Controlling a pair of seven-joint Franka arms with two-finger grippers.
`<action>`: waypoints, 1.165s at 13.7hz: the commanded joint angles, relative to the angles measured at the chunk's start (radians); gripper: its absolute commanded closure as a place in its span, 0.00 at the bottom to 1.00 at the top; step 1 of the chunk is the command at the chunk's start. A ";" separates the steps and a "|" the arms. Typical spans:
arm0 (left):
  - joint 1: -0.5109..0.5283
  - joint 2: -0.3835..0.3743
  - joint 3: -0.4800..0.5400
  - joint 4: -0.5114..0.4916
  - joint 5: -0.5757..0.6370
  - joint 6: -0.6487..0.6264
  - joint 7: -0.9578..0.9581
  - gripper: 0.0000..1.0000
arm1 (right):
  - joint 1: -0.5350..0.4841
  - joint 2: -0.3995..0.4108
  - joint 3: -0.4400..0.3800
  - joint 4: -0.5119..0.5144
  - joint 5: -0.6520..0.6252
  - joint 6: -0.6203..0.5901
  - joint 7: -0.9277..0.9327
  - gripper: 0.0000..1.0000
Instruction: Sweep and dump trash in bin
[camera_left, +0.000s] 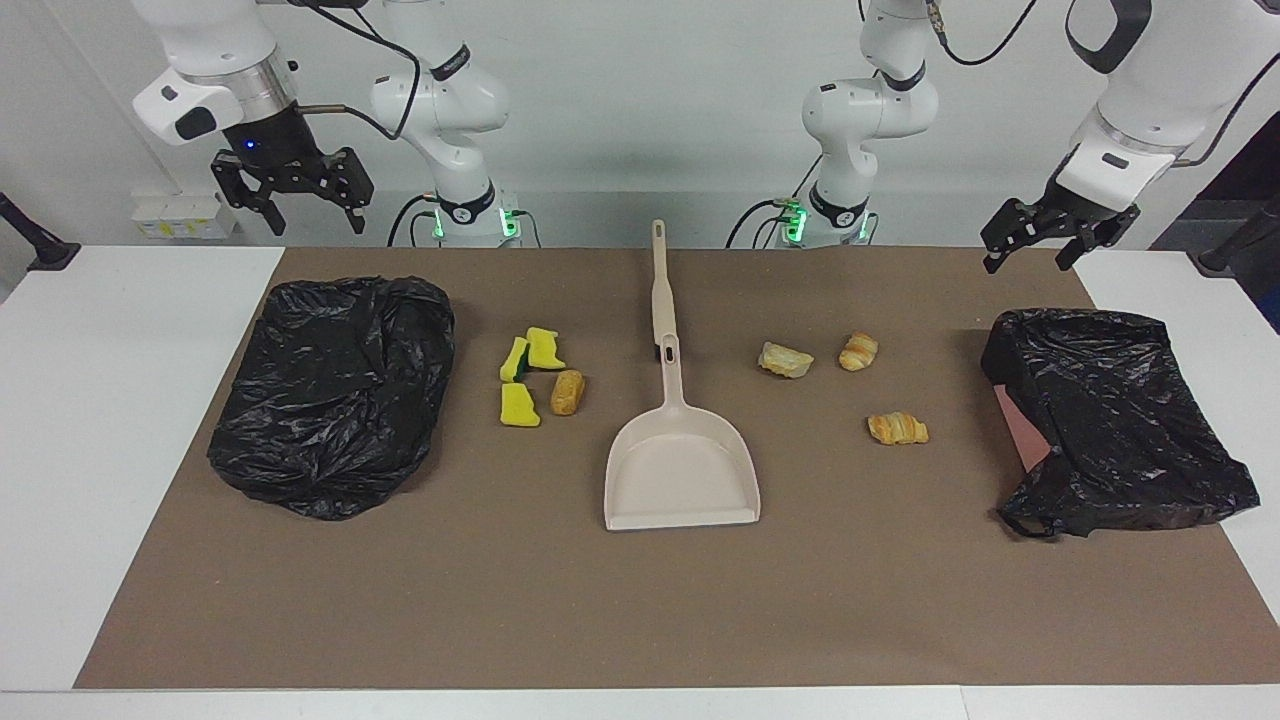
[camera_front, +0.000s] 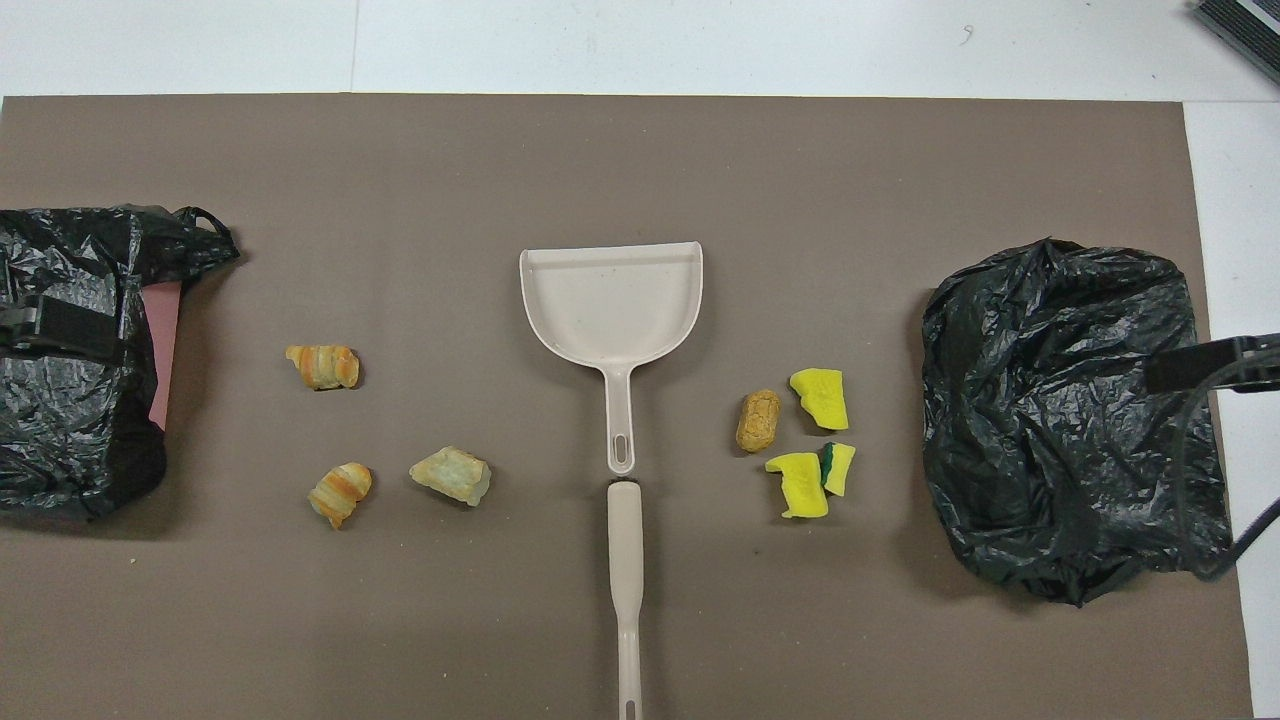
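Note:
The trash lies on the brown mat in two groups. Three yellow sponge bits (camera_left: 520, 405) (camera_front: 818, 398) and one brown bread piece (camera_left: 567, 392) lie toward the right arm's end. A pale bread piece (camera_left: 785, 360) and two croissant pieces (camera_left: 897, 428) (camera_front: 322, 366) lie toward the left arm's end. The beige dustpan (camera_left: 680, 470) (camera_front: 612, 305) lies between the groups. The brush handle (camera_left: 659, 285) (camera_front: 626, 580) lies in line with the dustpan's handle, nearer to the robots. My right gripper (camera_left: 312, 215) and left gripper (camera_left: 1028, 260) hang open and empty, raised over the black-bagged bins.
A bin lined with a black bag (camera_left: 335, 395) (camera_front: 1070, 420) stands at the right arm's end. Another black-bagged bin (camera_left: 1115, 420) (camera_front: 70, 360) stands at the left arm's end. White table (camera_left: 120, 400) borders the mat.

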 joint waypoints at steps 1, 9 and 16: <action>0.014 -0.008 -0.008 0.007 0.001 -0.022 0.009 0.00 | -0.013 -0.022 0.010 -0.028 0.012 0.014 -0.016 0.00; -0.002 -0.020 -0.011 -0.032 -0.023 -0.005 0.007 0.00 | -0.013 -0.022 0.010 -0.031 0.012 0.016 0.006 0.00; -0.196 -0.042 -0.022 -0.230 -0.040 0.189 -0.191 0.00 | -0.015 -0.022 0.010 -0.030 0.012 0.011 0.003 0.00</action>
